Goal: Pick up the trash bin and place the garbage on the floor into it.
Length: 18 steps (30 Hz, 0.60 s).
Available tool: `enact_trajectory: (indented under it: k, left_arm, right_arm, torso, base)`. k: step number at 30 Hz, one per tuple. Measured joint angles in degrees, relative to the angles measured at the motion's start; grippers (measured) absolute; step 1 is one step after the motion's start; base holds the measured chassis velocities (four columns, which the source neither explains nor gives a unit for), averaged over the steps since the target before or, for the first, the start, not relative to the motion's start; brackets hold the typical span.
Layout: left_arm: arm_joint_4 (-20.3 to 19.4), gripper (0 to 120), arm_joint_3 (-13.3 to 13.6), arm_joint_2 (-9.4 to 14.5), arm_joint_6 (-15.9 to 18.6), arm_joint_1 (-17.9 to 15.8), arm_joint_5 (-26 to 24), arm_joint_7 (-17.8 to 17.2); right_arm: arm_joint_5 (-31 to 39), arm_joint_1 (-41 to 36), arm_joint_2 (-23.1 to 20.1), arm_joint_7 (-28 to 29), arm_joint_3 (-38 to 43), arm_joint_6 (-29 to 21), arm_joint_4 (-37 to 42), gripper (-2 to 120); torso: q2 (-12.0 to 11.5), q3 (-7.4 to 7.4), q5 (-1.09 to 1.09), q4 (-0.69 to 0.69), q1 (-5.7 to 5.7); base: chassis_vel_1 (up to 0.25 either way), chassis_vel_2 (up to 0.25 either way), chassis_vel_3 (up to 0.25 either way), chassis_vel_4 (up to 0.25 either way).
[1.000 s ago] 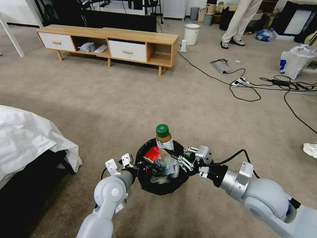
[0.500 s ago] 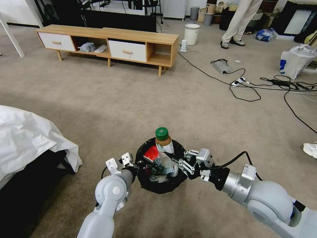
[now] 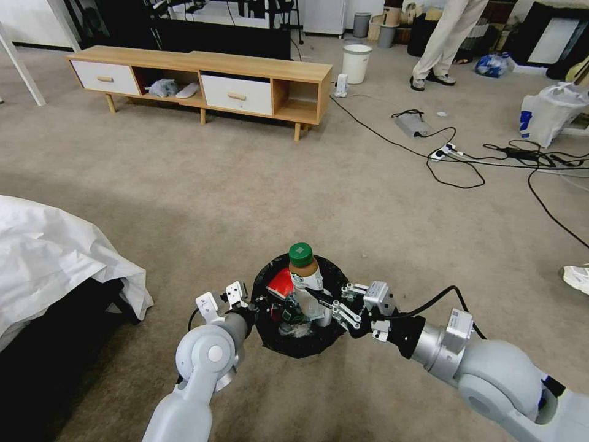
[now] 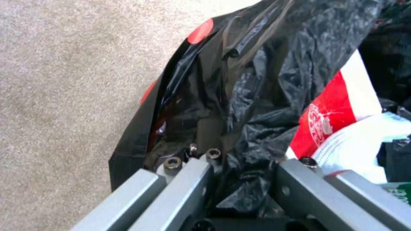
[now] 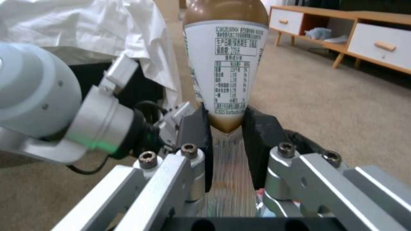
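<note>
Trash bin (image 3: 300, 344) rim sits pinched in our left gripper (image 4: 240, 179); our right gripper (image 5: 227, 141), clamping the white-labelled, green-capped bottle (image 3: 305, 273), has sunk lower.

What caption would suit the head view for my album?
Right gripper lowers a green-capped bottle into the trash bin gripped by the left gripper.
</note>
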Motion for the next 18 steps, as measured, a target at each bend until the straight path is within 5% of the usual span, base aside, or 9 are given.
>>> enact_trajectory:
  k: [18]
  left_arm:
    - [-1.68,0,-0.25,0.69,0.02,0.66,-1.24,-0.15]
  right_arm:
    - [-1.82,5.77,4.21,0.21,-6.32,0.89,-6.24,15]
  torso:
    - [0.0,0.0,0.0,0.0,0.0]
  base:
    - [0.0,0.0,0.0,0.0]
